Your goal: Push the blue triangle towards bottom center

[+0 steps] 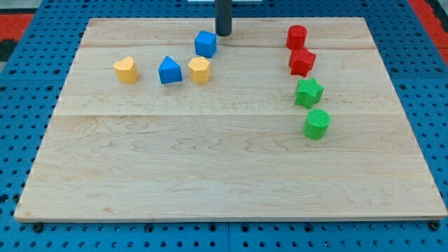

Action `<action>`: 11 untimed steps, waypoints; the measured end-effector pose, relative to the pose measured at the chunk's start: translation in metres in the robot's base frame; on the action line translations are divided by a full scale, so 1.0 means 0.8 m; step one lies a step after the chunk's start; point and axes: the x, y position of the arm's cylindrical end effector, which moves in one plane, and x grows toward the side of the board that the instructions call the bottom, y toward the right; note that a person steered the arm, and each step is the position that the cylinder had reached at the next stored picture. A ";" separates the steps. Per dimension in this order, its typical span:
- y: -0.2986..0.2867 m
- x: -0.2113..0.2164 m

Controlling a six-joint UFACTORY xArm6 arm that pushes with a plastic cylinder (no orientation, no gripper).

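The blue triangle (169,71) sits on the wooden board (231,175) at the upper left, between a yellow heart (126,70) on its left and a yellow hexagon-like block (199,70) on its right. A blue cube (206,43) lies just above and right of the yellow hexagon. My tip (223,33) is near the board's top edge, just right of the blue cube and up and to the right of the blue triangle, apart from it.
On the right a column runs downward: a red cylinder (297,36), a red star (302,61), a green star (309,92), a green cylinder (317,124). The board lies on a blue pegboard (21,105).
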 end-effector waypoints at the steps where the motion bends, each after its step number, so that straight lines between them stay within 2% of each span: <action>1: -0.040 -0.020; 2: -0.090 -0.006; 4: -0.100 0.092; 7: -0.138 0.210; 8: -0.130 0.236; 10: -0.153 0.249; 11: -0.101 0.249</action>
